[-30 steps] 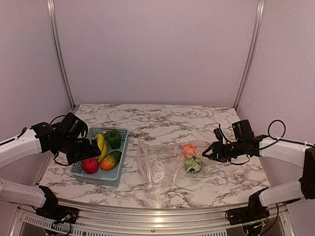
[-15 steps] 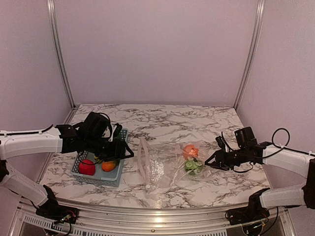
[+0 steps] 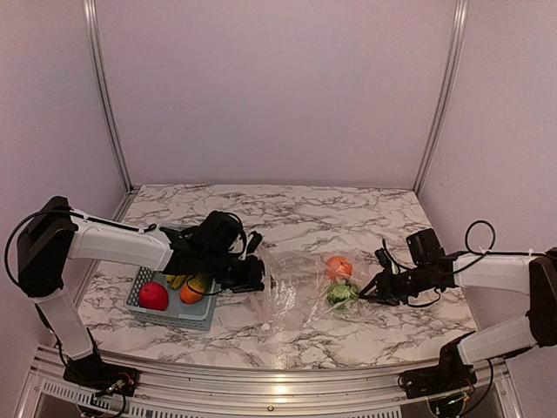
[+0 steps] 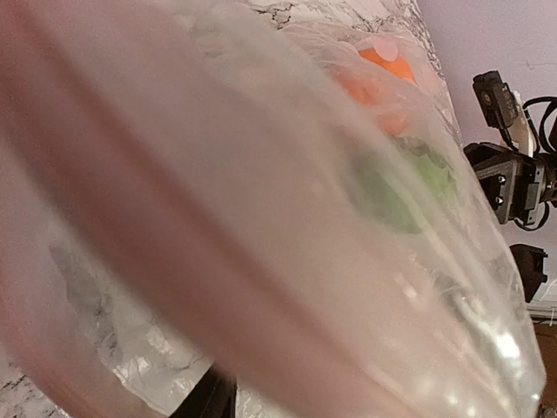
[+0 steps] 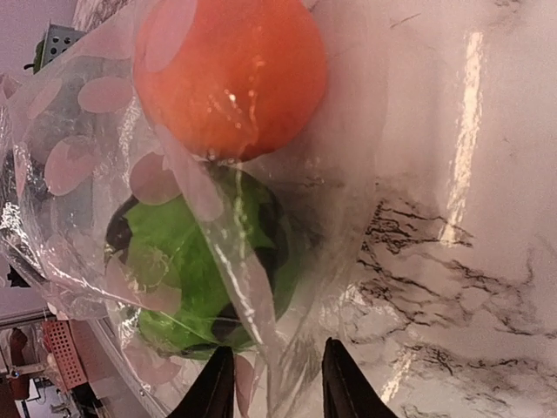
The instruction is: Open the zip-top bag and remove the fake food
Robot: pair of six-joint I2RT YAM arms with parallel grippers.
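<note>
The clear zip-top bag [image 3: 291,292] lies in the middle of the table with an orange [image 3: 338,266] and a striped green ball [image 3: 342,294] inside, at its right end. My left gripper [image 3: 258,276] is pressed against the bag's left edge. In the left wrist view blurred plastic [image 4: 261,261] fills the frame, one dark finger [image 4: 213,396] shows, and the jaws are hidden. My right gripper [image 5: 277,383] is at the bag's right end, jaws apart, with a fold of plastic [image 5: 261,331] standing between the fingertips, just below the green ball [image 5: 191,279] and the orange [image 5: 231,74].
A light blue basket [image 3: 139,305] sits at the left with a red fruit [image 3: 153,296] and an orange-green piece [image 3: 192,292]; the left arm covers its far half. Metal rails run along the table's near edge [image 3: 278,383] and up the back corners.
The left arm has swung right from above the basket to the bag's left edge. The right gripper has crept toward the bag's right end and its jaws have narrowed.
</note>
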